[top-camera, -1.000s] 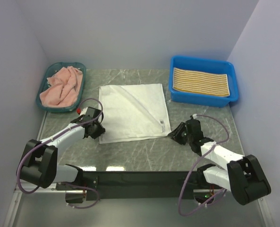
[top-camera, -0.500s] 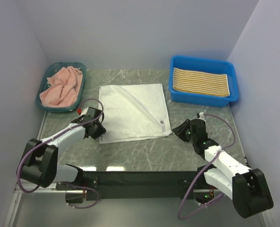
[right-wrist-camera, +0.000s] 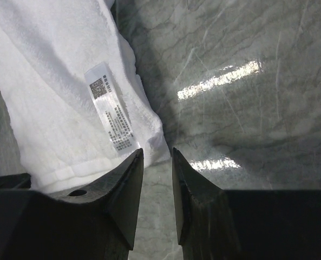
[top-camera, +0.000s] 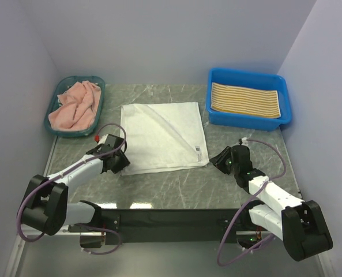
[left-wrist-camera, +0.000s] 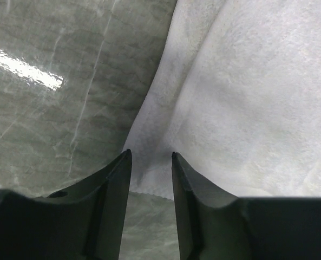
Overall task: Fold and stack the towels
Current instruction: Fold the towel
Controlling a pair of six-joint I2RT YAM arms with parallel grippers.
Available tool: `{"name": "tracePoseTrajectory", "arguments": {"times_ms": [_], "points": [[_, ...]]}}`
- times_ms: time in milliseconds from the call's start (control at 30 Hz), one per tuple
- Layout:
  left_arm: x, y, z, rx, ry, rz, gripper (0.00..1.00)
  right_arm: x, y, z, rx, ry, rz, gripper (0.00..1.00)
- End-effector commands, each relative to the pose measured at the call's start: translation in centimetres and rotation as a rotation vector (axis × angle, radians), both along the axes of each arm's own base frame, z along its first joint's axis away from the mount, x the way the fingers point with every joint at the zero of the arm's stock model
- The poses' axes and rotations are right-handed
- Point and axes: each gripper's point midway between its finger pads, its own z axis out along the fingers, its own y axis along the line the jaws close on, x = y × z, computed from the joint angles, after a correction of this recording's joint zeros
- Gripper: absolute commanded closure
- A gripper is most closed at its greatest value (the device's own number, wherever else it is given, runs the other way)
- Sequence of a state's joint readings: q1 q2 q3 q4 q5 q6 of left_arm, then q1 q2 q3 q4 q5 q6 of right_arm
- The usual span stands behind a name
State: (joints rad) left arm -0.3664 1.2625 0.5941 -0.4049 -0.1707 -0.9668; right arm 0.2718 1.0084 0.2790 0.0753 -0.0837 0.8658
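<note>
A plain white towel [top-camera: 162, 135] lies spread flat in the middle of the table, with a diagonal fold line and a label [right-wrist-camera: 110, 107] near its near right corner. My left gripper [top-camera: 120, 163] is at the towel's near left corner. Its jaws are open, and the corner's hem [left-wrist-camera: 149, 181] lies loose between the fingers [left-wrist-camera: 151, 156]. My right gripper [top-camera: 218, 158] is open just off the near right corner [right-wrist-camera: 157, 153]; the left fingertip overlaps the cloth's edge. A salmon pink towel [top-camera: 75, 105] is bunched in a basket. A folded yellow-and-white striped towel [top-camera: 245, 99] lies in a bin.
The teal basket [top-camera: 51, 122] stands at the far left and the blue bin [top-camera: 217, 115] at the far right. Grey walls close in both sides and the back. Bare marble tabletop [top-camera: 176, 184] shows between the towel and the arm bases.
My right gripper has drawn back to the right, off the towel's near right corner. My left gripper has slid slightly toward the near edge and its jaws have widened. The towel has stayed flat.
</note>
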Motion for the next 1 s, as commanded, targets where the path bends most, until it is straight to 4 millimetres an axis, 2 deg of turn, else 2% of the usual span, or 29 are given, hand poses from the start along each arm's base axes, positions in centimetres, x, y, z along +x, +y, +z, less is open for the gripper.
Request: {"name": "tracePoseTrajectory", "arguments": {"times_ms": [0, 67, 167, 467, 967], "points": [[-0.4, -0.7, -0.8, -0.017, 0.025, -0.012, 0.59, 0.8, 0.1, 0.7, 0.011, -0.042, 0.003, 0.65], [-0.2, -0.8, -0.7, -0.014, 0.021, -0.011, 0.64, 0.7, 0.1, 0.6, 0.010, -0.041, 0.004, 0.65], [0.0, -1.2, -0.2, -0.015, 0.013, -0.015, 0.65, 0.7, -0.1, 0.5, 0.003, -0.043, 0.000, 0.65], [-0.2, -2.1, 0.9, -0.035, -0.003, -0.036, 0.57, 0.7, 0.0, 0.7, 0.004, -0.050, 0.004, 0.65], [-0.2, -3.8, 1.1, -0.044, 0.001, -0.076, 0.58, 0.7, 0.0, 0.9, 0.002, -0.064, 0.011, 0.65]]}}
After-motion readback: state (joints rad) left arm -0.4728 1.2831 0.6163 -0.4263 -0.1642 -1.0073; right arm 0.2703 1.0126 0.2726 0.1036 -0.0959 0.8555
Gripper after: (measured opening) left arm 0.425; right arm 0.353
